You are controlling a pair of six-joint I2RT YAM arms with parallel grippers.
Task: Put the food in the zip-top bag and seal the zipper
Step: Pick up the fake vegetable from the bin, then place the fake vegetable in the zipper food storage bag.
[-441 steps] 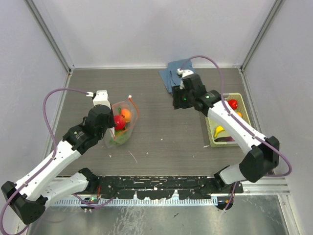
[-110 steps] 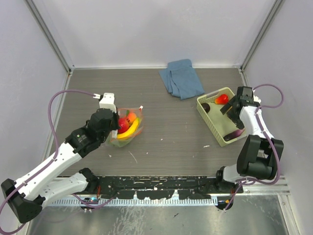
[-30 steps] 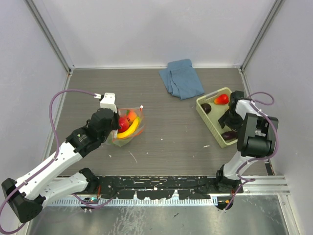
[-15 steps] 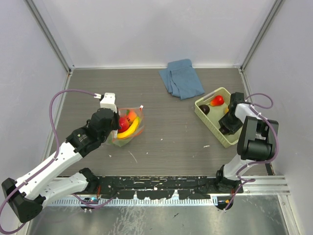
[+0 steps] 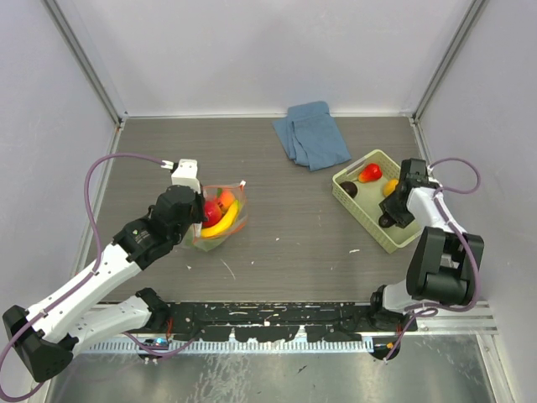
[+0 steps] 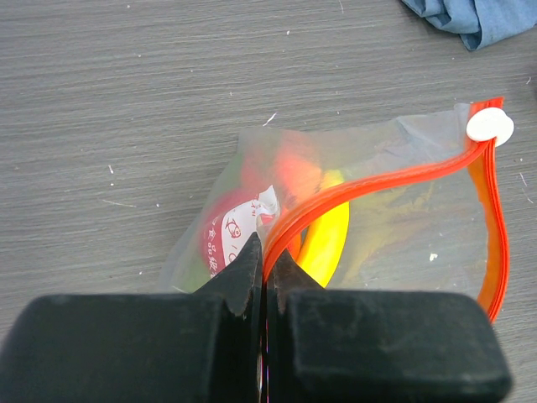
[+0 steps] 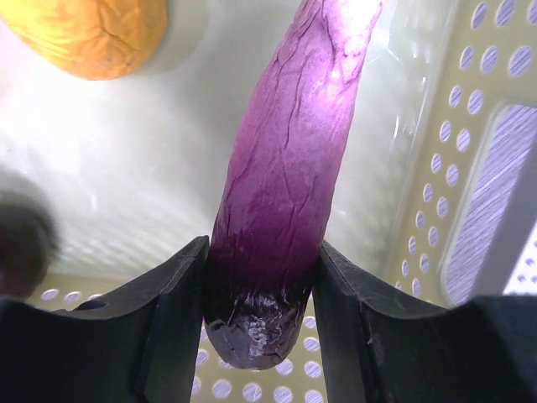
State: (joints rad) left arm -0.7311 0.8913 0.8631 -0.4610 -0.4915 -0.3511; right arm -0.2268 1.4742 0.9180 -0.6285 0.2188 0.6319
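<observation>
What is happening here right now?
The left gripper pinches the zipper of the zip-top bag, holding its mouth open. A banana and round fruits lie inside. The right gripper is closed on the purple eggplant in the basket, where other fruits also lie.

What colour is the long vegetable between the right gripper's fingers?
The eggplant is purple, darkest at its rounded end; the right wrist view shows it best.

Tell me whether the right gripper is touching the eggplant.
Touching. The right wrist view shows both fingers of the right gripper flush against the eggplant, no gap.
</observation>
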